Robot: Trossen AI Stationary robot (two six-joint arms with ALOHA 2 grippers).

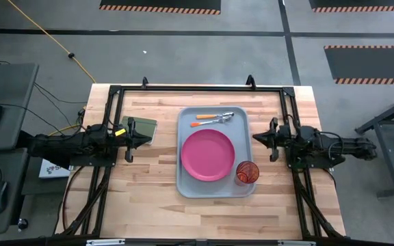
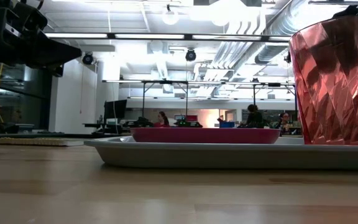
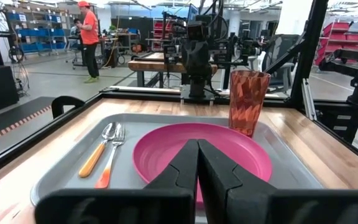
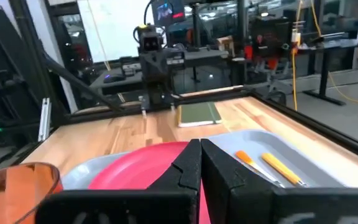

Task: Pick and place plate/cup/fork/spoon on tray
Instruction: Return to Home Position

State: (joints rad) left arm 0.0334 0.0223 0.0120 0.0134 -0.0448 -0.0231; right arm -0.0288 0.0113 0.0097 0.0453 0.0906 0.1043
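both grippers empty, tray loaded

i see the left gripper (image 1: 146, 141) and the right gripper (image 1: 256, 137) on either side of the pale grey-blue rectangular tray (image 1: 182, 181), fingers closed together on nothing. the round magenta plastic plate (image 1: 207, 155) lies in it, the ribbed translucent red cup (image 1: 246, 172) just beside.

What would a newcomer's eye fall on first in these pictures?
A magenta plate fills the middle of the grey tray, a red cup upright at its corner nearest the shut right gripper. Orange-handled spoon and fork lie beside the plate; the left gripper, shut, waits opposite.
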